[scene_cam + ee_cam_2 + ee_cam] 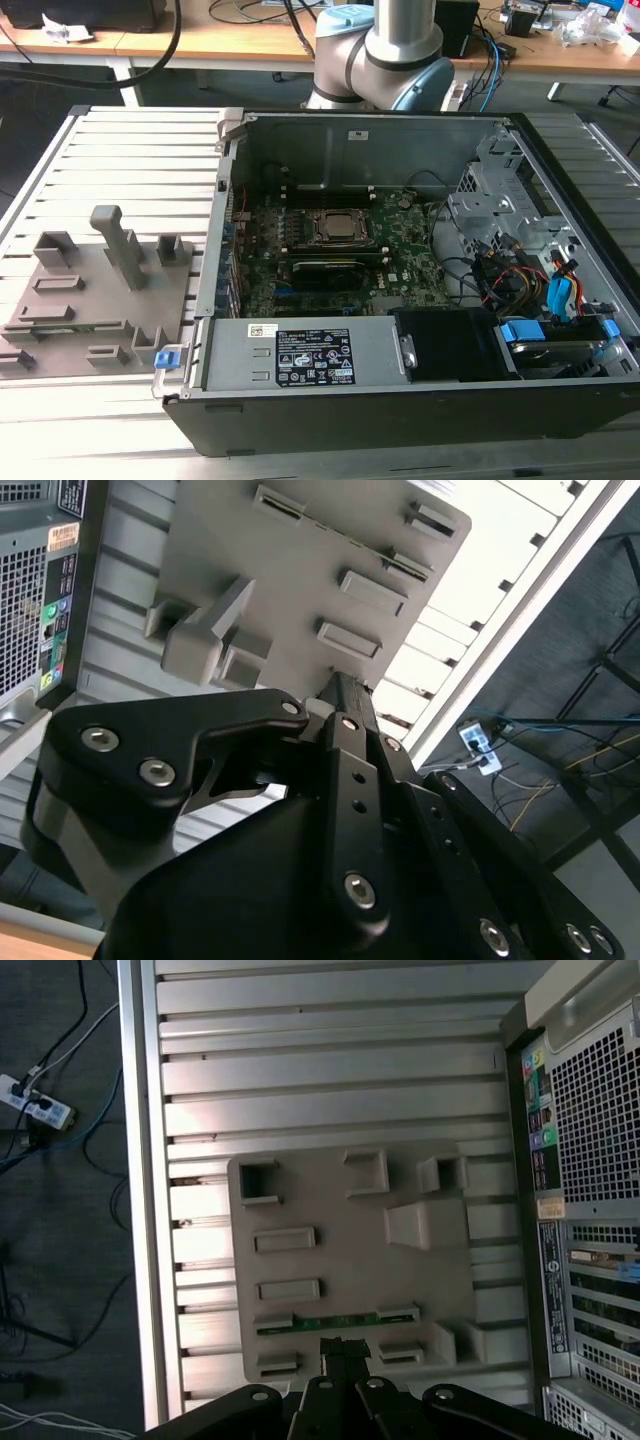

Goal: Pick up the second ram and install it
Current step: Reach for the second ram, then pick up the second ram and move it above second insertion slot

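Gripper (345, 1352), state untellable, hung over the ram (320, 1320), stood on edge for pinching in the holder (100, 308), at the case's (400, 135) nine o'clock in the exterior view.

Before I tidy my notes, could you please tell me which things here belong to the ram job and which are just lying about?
Job: ram in the grey holder; gripper near it; open case.
Lying about: power strip; bench.
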Motion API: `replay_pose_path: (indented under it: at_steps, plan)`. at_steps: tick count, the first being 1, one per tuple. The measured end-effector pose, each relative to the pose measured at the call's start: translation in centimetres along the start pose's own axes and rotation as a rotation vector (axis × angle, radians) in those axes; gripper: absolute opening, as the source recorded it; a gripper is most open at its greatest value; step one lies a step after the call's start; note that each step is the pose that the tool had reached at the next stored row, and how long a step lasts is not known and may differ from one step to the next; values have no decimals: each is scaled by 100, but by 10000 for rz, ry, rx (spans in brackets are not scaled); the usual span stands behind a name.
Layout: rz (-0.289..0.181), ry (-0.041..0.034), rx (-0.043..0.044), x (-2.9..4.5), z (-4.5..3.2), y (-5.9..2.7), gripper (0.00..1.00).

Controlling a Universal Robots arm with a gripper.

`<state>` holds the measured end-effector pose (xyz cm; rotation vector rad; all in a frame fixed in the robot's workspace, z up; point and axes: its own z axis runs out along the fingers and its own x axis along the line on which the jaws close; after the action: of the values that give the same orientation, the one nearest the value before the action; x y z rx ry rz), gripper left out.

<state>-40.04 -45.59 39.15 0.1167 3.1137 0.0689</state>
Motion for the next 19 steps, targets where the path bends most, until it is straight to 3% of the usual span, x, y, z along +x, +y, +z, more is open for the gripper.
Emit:
replay_pose_path:
  at_steps: [3,5,19]
  plan:
    - [-1,0,0,-11,1,-77,11]
    - [-1,0,-1,-60,3,-74,11]
    - [-23,1,0,-66,3,-74,11]
